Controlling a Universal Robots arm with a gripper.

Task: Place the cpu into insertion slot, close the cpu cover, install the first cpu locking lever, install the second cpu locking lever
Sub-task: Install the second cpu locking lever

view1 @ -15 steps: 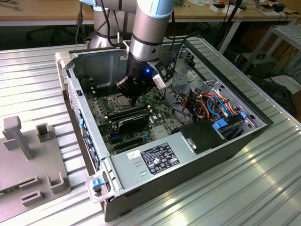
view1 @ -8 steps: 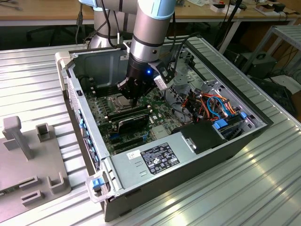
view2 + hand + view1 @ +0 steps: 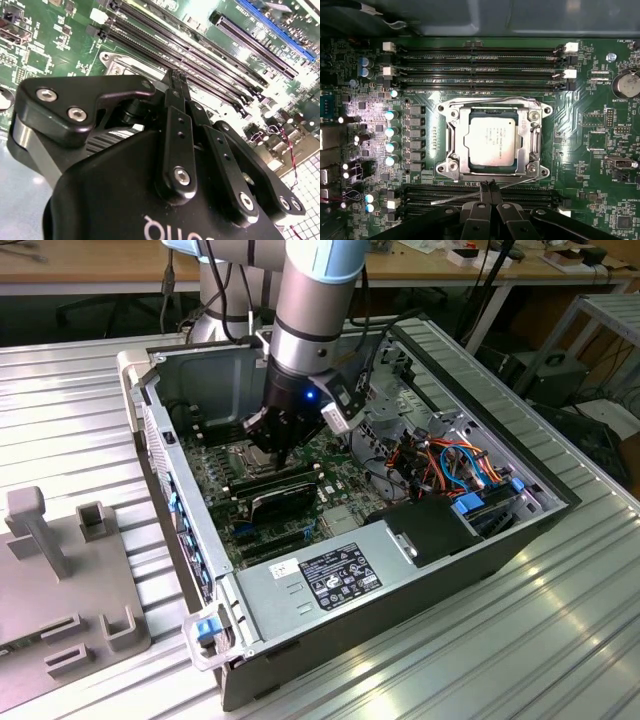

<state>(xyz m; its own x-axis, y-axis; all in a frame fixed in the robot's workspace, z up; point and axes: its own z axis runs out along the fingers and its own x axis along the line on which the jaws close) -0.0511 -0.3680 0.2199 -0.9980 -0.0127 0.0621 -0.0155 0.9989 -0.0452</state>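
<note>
Exterior view: gripper (image 3: 272,433) lowered into open computer case (image 3: 480,540) on ribbed bench (image 3: 80,390), above socket area.

Second wrist view: jaws pressed together at tips, nothing visibly held, over memory slots (image 3: 200,65).

First wrist view: cpu (image 3: 492,141) seated in insertion slot (image 3: 451,139), cpu cover (image 3: 535,137) down, thin locking lever (image 3: 470,195) beside fingertips (image 3: 487,192). Risk: lever slipping past hook, or scraping memory slots alongside.
</note>
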